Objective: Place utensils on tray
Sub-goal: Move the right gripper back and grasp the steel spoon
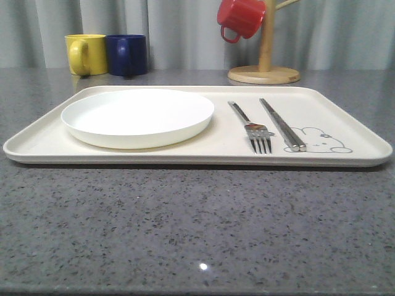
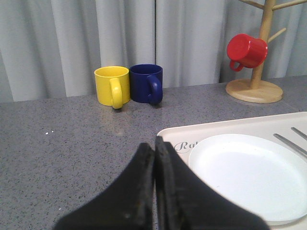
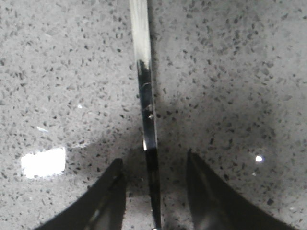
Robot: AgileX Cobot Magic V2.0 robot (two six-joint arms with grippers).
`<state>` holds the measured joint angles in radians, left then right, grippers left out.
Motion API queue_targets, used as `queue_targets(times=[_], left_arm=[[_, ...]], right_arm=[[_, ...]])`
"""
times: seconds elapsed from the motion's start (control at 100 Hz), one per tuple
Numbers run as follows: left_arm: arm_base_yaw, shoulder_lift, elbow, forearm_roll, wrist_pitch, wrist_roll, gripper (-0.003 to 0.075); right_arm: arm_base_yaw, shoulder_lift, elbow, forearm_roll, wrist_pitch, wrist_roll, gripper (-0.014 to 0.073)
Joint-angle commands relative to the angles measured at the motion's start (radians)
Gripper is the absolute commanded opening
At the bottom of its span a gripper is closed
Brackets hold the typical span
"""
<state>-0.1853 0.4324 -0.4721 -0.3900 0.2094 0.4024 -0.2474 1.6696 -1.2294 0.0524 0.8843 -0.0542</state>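
The cream tray point(image 1: 197, 157) lies across the grey counter. On it sit a round white plate point(image 1: 137, 114) at the left, and a silver fork point(image 1: 256, 132) and a pair of flat metal chopsticks point(image 1: 281, 123) at the right by the rabbit drawing. My left gripper point(image 2: 154, 142) is shut and empty, held level high above the counter, pointing forward. My right gripper point(image 3: 153, 158) is open just above the counter. A slim flat metal utensil handle point(image 3: 144, 72) lies between its fingers, untouched. The utensil's head is out of view.
A yellow mug point(image 1: 86, 54) and a navy mug point(image 1: 126, 54) stand behind the tray at the left. A wooden mug tree point(image 1: 265, 61) holding a red mug point(image 1: 241, 17) stands at the back right. Grey curtains close off the back.
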Motion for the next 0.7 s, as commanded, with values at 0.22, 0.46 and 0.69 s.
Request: queue_targets(times=[0.22,0.46,0.69], left_arm=[[-0.006,0.006,-0.029,-0.007,-0.078,0.000,-0.0018],[-0.006,0.006,-0.029,-0.007,-0.078,0.000,-0.0018],[-0.006,0.006,-0.029,-0.007,-0.078,0.000,-0.0018]], right_arm=[[-0.009,-0.039,-0.031,0.042,-0.004,-0.011,-0.0061],[0.027,-0.132,-0.038,0.123,0.001,-0.007,-0.0064],[0.181,-0.252,-0.038,0.147,0.002,0.073,-0.0057]])
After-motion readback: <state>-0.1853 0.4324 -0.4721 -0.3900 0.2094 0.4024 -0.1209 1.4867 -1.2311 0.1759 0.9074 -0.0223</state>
